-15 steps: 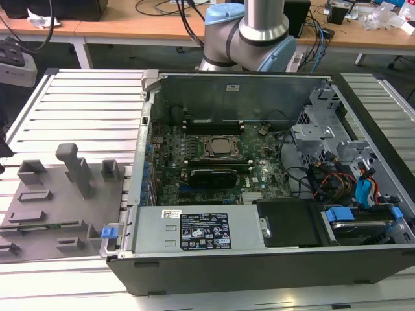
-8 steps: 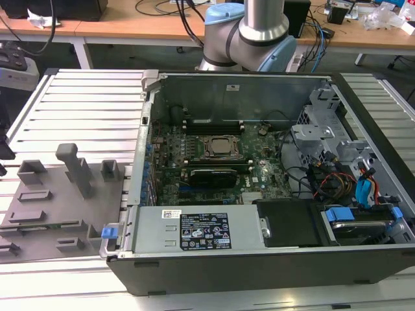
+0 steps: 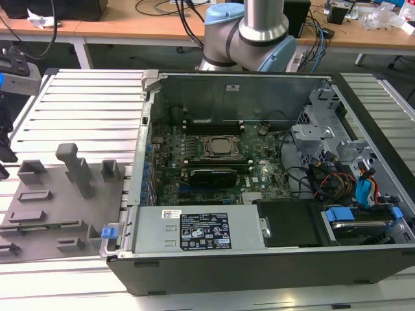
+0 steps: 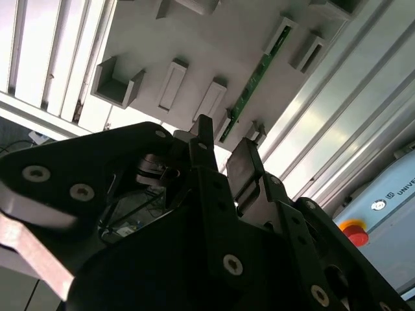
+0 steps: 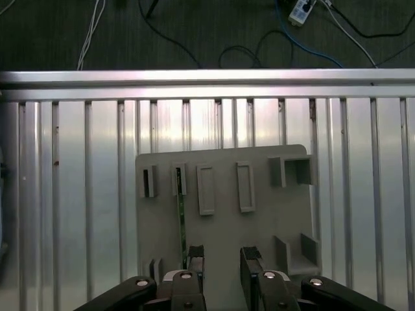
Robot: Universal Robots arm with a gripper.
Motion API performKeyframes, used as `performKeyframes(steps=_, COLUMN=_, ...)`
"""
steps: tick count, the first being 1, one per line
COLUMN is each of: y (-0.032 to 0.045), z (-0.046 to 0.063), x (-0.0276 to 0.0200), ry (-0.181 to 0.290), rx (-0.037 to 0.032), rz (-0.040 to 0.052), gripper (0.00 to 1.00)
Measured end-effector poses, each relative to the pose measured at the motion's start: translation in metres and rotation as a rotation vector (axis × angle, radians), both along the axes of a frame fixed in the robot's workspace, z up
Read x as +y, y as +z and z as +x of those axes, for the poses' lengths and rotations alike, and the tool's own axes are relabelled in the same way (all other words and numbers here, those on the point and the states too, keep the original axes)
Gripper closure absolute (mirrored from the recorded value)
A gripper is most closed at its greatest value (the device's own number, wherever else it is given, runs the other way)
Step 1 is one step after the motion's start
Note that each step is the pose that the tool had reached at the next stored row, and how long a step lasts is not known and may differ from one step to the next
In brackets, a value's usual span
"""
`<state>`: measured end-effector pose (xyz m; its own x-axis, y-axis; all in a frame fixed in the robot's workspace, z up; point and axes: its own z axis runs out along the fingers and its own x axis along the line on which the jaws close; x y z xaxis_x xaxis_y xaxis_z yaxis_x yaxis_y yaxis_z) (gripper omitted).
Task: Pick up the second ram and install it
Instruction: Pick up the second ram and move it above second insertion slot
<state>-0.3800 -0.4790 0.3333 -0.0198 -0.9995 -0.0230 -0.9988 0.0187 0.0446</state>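
The black pincer hangs open and empty over the grey plastic tray. There the second ram, a thin green circuit-board stick, stands on edge just beside the pincer's gap. Centring that gap squarely over the board seems wise.

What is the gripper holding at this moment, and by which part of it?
Nothing. The gripper is open above the grey tray, with only bare tray between its fingers. The second ram lies on that tray, ungripped.
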Motion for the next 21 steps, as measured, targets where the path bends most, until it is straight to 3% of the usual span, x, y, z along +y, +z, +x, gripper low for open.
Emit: performKeyframes(steps=21, y=-0.0211, z=0.0, x=0.0, ry=0.0, rx=0.0, rz=0.0, gripper=0.64)
